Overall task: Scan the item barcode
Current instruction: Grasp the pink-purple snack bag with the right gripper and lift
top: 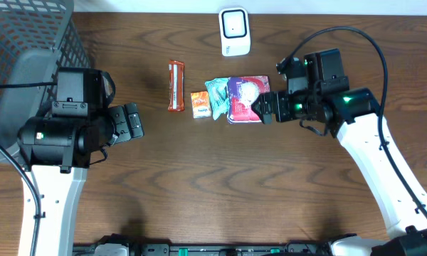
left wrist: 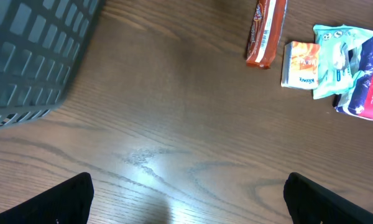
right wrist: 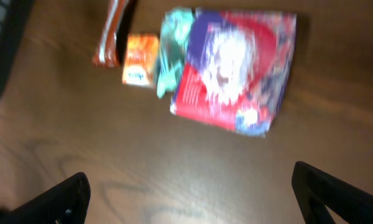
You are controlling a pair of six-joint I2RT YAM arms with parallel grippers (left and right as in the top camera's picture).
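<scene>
A dark wood table (top: 220,185). Just ahead of the right pincer (top: 260,108) a pouch (top: 245,96) lies flat. Beyond it, in a row, are a teal packet (top: 217,96) and an orange box (top: 200,104), close together, then a red bar (top: 176,86) slightly apart. A white scanner (top: 235,32) lies off to that pincer's side, near the far edge. A grey basket (top: 28,50) stands beside the left pincer (top: 136,119), at the corner.
</scene>
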